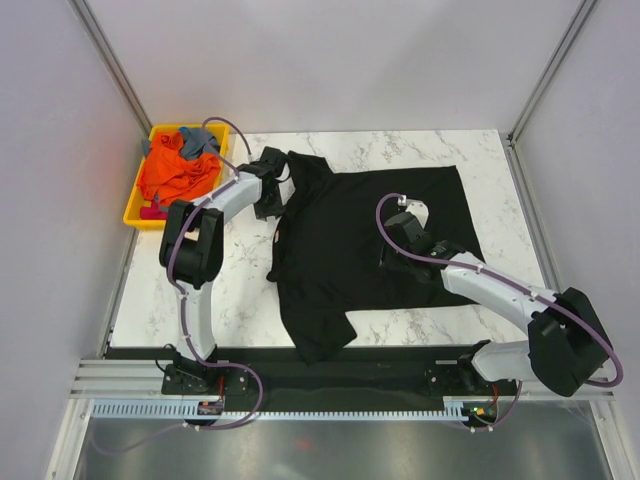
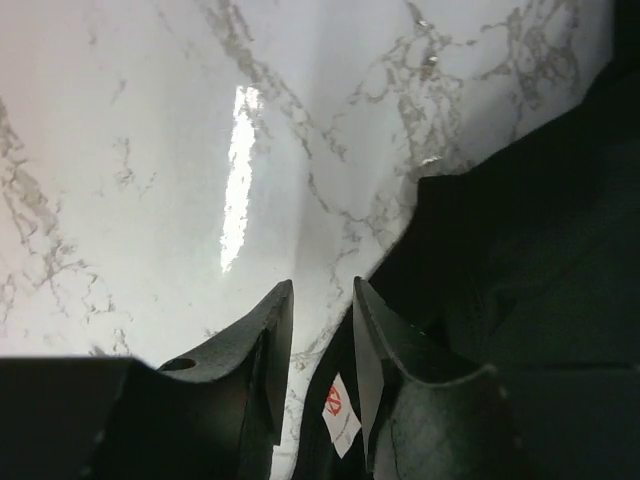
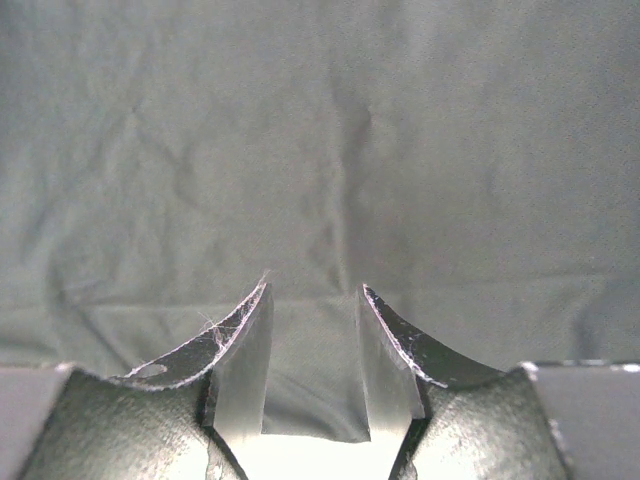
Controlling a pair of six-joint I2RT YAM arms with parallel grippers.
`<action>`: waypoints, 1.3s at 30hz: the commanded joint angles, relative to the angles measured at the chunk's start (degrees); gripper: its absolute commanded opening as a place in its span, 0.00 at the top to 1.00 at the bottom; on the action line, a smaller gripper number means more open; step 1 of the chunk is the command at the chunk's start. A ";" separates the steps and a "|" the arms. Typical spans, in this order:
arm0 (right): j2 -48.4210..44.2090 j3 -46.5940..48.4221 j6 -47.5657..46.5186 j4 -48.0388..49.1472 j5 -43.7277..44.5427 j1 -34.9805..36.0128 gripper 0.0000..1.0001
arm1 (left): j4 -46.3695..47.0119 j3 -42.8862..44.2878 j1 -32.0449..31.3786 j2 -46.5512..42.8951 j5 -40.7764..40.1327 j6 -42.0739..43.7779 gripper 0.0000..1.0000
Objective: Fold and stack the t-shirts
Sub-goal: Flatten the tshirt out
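Mostly flat on the white marble tabletop point(image 1: 240, 290) lies a large plain black cloth t-shirt point(image 1: 370, 240), its neck toward the left and its hem toward the right, with one sleeve reaching the near edge. The left gripper point(image 2: 320, 325) sits at the shirt's neck edge. Its jaws are released and stand apart, with bare marble showing in the gap and a small white neck label with a red mark point(image 2: 340, 412) just beneath them. The right gripper point(image 3: 312, 330) is over the middle of the shirt, jaws likewise parted, with smooth cloth visible between them. At the far left corner a yellow plastic tray point(image 1: 133, 212) holds a crumpled bright orange t-shirt point(image 1: 175, 175) and a grey-blue t-shirt point(image 1: 200, 142).
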 commanded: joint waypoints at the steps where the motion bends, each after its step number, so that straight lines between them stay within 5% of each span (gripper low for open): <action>1: 1.22 2.49 -0.86 -0.05 -0.23 -0.52 0.53 | 4.24 1.90 -0.31 -1.05 6.47 6.18 0.62; 10: 2.28 2.76 -1.48 0.48 -0.85 -1.05 0.53 | 5.47 2.25 -0.31 2.90 9.73 6.45 0.63; 25: 1.13 1.79 -1.57 1.27 -0.23 -2.89 0.53 | 2.05 2.77 0.92 3.70 -2.58 3.63 0.62; 39: 10.97 6.00 -2.27 3.73 -0.06 -14.23 0.54 | 1.34 4.54 1.71 2.73 -1.70 4.08 0.60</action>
